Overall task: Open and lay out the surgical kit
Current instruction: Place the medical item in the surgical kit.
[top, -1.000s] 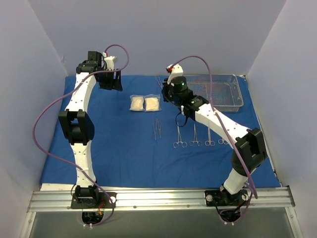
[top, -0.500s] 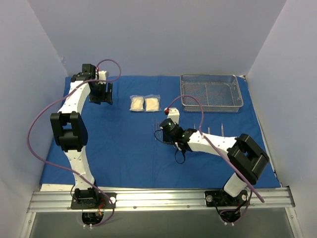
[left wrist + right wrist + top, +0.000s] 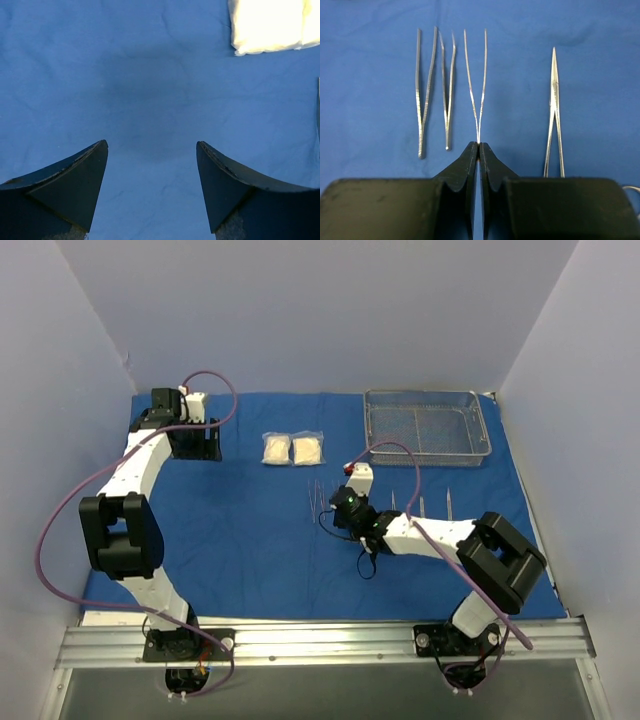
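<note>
The surgical kit is spread on the blue cloth [image 3: 250, 540]. The wire-mesh tray [image 3: 488, 435] stands at the back right, and two white gauze packets [image 3: 274, 449] [image 3: 308, 449] lie at the back middle. My right gripper [image 3: 479, 145] is shut on the joined end of a pair of tweezers [image 3: 475, 80]. These lie just right of two other tweezers [image 3: 425, 90] [image 3: 447, 90], and a clamp [image 3: 554, 115] lies farther right. In the top view that gripper [image 3: 333, 512] is low over the middle of the cloth. My left gripper [image 3: 152, 144] hangs open over bare cloth at the back left [image 3: 195, 445].
Tips of several clamps [image 3: 421, 505] stick out behind the right forearm. Grey walls close in the cloth on the left, back and right. In the left wrist view a gauze packet [image 3: 267, 25] sits at the upper right.
The right arm came forward from beside the tray down to the middle of the cloth, bringing the tweezers next to the other two. The left gripper swung left along the back.
</note>
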